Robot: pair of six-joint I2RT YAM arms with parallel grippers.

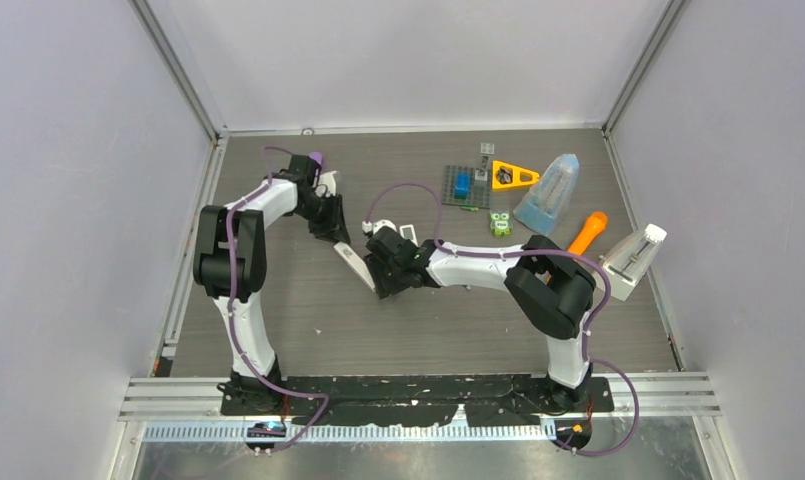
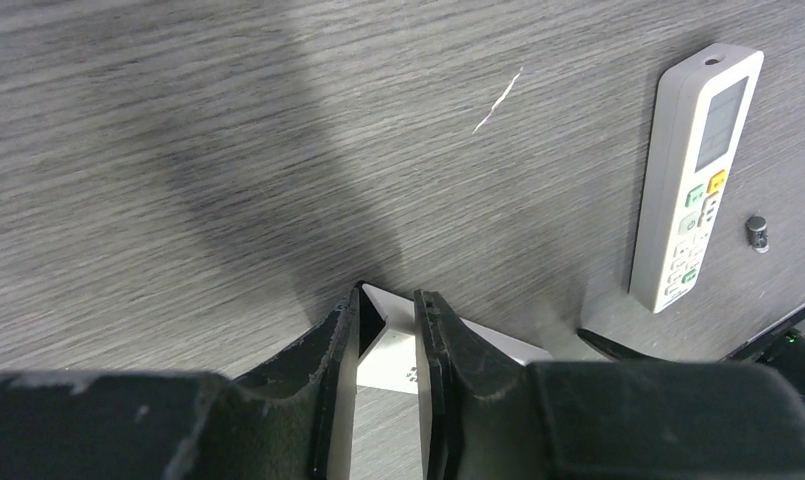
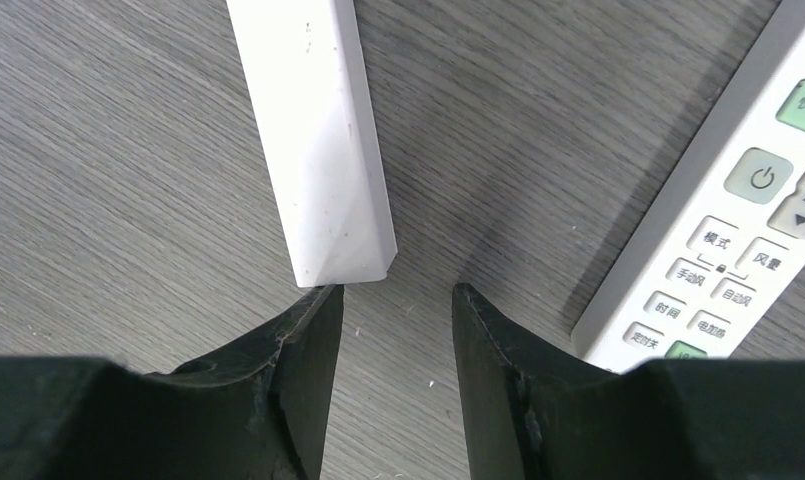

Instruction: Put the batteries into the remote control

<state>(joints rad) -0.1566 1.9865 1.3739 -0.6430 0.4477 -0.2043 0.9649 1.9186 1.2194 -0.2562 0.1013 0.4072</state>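
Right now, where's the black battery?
Left wrist view, far right: the black battery sits on the table just right of the white remote, beside its button end and not touching it.

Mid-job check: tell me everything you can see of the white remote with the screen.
The remote is a long, narrow white plastic bar lying flat and face up on the grey wood-grain table. It has a small pale screen near one end, then green, yellow and white buttons, some with Chinese labels. Nothing grips it; a small dark battery sits beside it, apart.
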